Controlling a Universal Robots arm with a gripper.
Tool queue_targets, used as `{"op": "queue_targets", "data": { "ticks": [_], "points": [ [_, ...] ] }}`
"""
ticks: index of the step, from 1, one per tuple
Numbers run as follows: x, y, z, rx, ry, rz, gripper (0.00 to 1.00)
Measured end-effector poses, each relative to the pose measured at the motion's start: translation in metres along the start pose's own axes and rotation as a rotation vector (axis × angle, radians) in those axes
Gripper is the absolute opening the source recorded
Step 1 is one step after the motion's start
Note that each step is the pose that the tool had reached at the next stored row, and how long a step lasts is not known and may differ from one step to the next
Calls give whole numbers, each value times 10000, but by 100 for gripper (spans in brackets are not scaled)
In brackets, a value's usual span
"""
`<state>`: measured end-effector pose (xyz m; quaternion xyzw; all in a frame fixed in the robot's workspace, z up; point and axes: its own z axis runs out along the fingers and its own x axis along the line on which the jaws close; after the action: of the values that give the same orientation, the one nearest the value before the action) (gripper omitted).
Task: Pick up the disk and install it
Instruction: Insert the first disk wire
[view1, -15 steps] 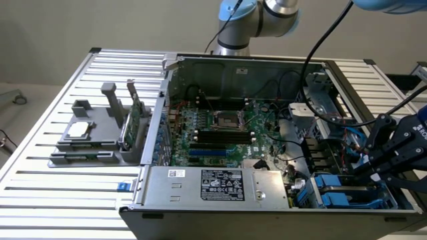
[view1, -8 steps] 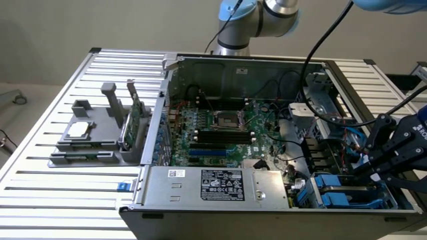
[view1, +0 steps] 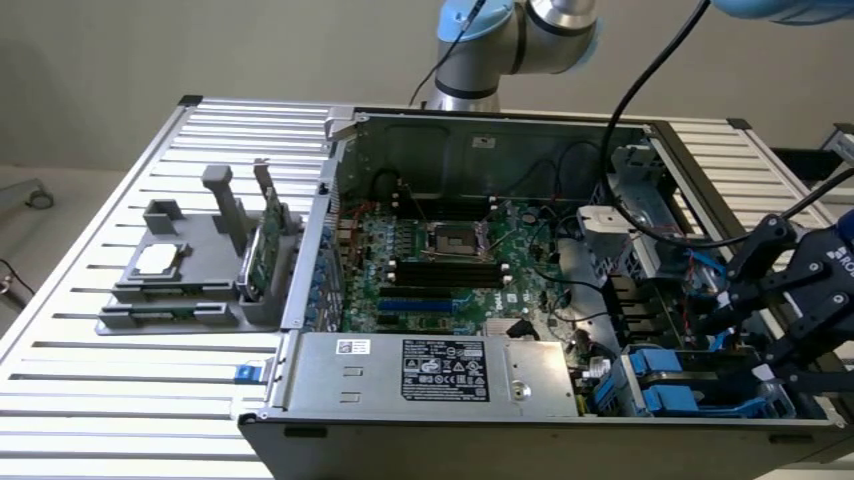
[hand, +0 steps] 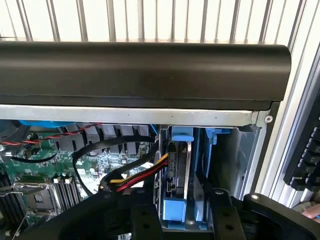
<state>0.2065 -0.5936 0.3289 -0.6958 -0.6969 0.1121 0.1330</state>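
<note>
The open grey metal computer case (view1: 467, 130) lies on a slatted aluminium table (view1: 80, 330), its green motherboard (view1: 441, 260) exposed. At the exterior view's right, the black gripper (view1: 761, 335) hangs over the case's drive bay corner. Its fingers (view1: 801, 330) stand apart, with nothing pinched between them. Directly beneath, the disk (hand: 176, 170), a silver-grey hard drive in a blue plastic carrier, sits on edge inside the bay, just beside a bundle of red, yellow and black cables (hand: 140, 175); in the exterior view its blue carrier (view1: 661, 375) shows in the bay, close by the gripper. Over on the exterior view's left, a grey plastic fixture (view1: 187, 270) rests on the table, holding a small square silver chip (view1: 156, 260) and a thin green circuit card (view1: 274, 240) standing upright.
</note>
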Motion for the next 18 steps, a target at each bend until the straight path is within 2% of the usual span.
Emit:
{"op": "queue_targets", "data": {
  "ticks": [1,12,18],
  "points": [
    [0,-6,-16,20,1,0,48],
    [6,-96,-244,168,0,5,48],
    [-1,-164,-295,191,3,6,48]
  ]
}}
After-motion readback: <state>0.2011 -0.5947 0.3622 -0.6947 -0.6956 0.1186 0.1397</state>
